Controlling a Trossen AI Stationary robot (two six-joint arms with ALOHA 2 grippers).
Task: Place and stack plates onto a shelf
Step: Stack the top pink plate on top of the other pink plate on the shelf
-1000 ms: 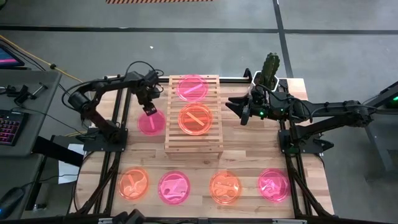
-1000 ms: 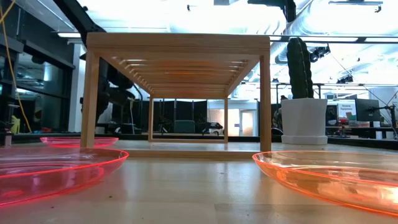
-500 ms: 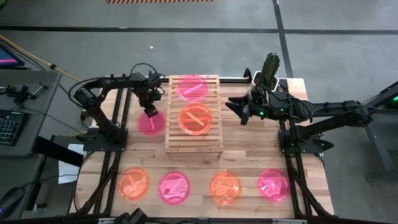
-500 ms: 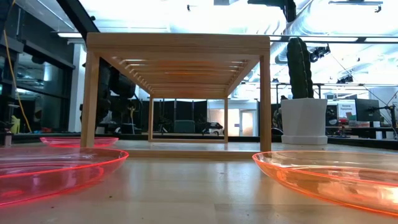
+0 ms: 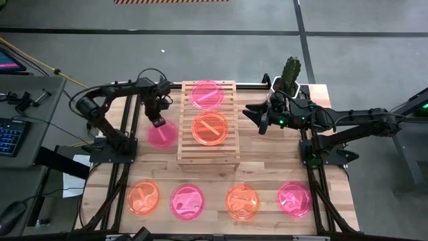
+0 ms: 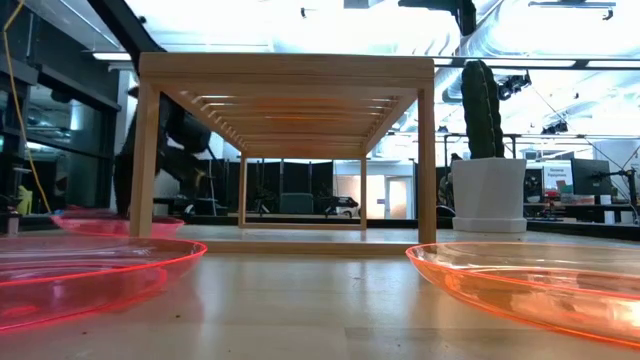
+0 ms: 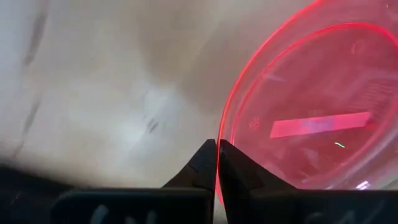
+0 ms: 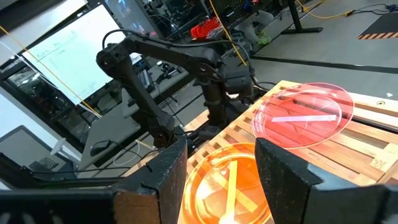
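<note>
The shelf (image 5: pixel 208 122) stands in the middle of the wooden desk (image 5: pixel 267 167), and everything else is easiest placed from it. Three plates already lie on its slats: a pink plate (image 5: pixel 206 94) at the far end and two orange plates (image 5: pixel 210 128) just nearer, stacked one on the other. Just off the shelf's left side, the left pincer (image 5: pixel 158 121) is down at the rim of another pink plate (image 5: pixel 162 134); from its wrist camera the two dark fingers (image 7: pixel 200 167) sit pinched together on that plate's edge (image 7: pixel 219 143), so it has the rim gripped, though from across the room I can't quite tell whether the plate is lifted off the desk or still resting on it. Off the shelf's right side, level with its far half, the right pincer (image 5: pixel 262 119) hangs above the desk with its fingers (image 8: pixel 166 174) spread apart and nothing between them, pointing toward the shelf. Beyond it, at the far right corner, is a potted cactus (image 5: pixel 290 72). Along the near edge of the desk, well apart from the shelf, four more plates lie in a row: orange (image 5: pixel 144 198), pink (image 5: pixel 187 201), orange (image 5: pixel 242 201) and pink (image 5: pixel 294 198).
</note>
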